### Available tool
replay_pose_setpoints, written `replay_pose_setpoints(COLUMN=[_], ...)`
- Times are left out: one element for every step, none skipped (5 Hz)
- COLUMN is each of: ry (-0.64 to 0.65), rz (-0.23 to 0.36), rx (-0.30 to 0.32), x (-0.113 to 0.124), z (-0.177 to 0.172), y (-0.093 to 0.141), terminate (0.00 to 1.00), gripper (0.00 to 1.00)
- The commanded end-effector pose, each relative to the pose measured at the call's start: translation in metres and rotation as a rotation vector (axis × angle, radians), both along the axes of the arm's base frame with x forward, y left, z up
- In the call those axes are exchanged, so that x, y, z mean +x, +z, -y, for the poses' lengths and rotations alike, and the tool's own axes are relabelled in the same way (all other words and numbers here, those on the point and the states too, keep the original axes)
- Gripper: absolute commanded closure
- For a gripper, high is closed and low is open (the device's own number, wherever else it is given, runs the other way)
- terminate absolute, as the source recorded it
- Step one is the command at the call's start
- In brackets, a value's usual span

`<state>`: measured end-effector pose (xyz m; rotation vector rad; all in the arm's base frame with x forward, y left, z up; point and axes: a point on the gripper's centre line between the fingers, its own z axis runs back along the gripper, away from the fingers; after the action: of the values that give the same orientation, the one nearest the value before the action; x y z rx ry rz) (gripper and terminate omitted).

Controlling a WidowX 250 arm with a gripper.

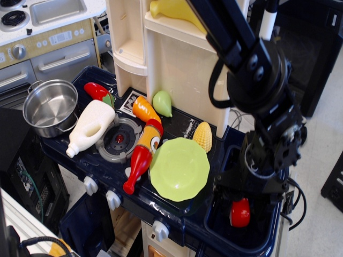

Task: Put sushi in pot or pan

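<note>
Place: I work at a child's play kitchen standing in a lab-like room.
Bench: dark blue plastic counter (177, 211) with white knobs (159, 230), a printed burner (119, 139) and a sink basin.
Props: plastic corn (203, 136), green plate (179, 168), steel pot (50, 107).
Background: a second toy stove (45, 40), loose cables, bare floor.

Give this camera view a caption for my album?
Robot gripper reaching down onto toy sushi in the sink, steel pot waiting empty.
</note>
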<state>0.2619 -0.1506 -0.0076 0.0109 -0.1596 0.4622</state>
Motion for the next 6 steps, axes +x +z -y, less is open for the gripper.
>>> replay_pose_setpoints(ry=[0.093, 0.181, 0.207, 0.314, 0.385, 0.402], rz=[-0.035, -0.059, -0.145, -0.146, -0.099, -0.072], rx=[-0.006, 0.013, 0.096, 0.148, 0.276, 0.208], x=[0.001, -0.01, -0.021, -0.038, -0.048, -0.047], z=[0.005, 0.009, -0.006, -0.05, -0.095, -0.145], y=[0.035, 0.073, 0.122, 0.154, 0.15, 0.144], terminate=[0.0, 0.0, 0.0, 0.0, 0.0, 0.0], gripper=[1.0, 1.0, 1.0, 1.0, 1.0, 1.0])
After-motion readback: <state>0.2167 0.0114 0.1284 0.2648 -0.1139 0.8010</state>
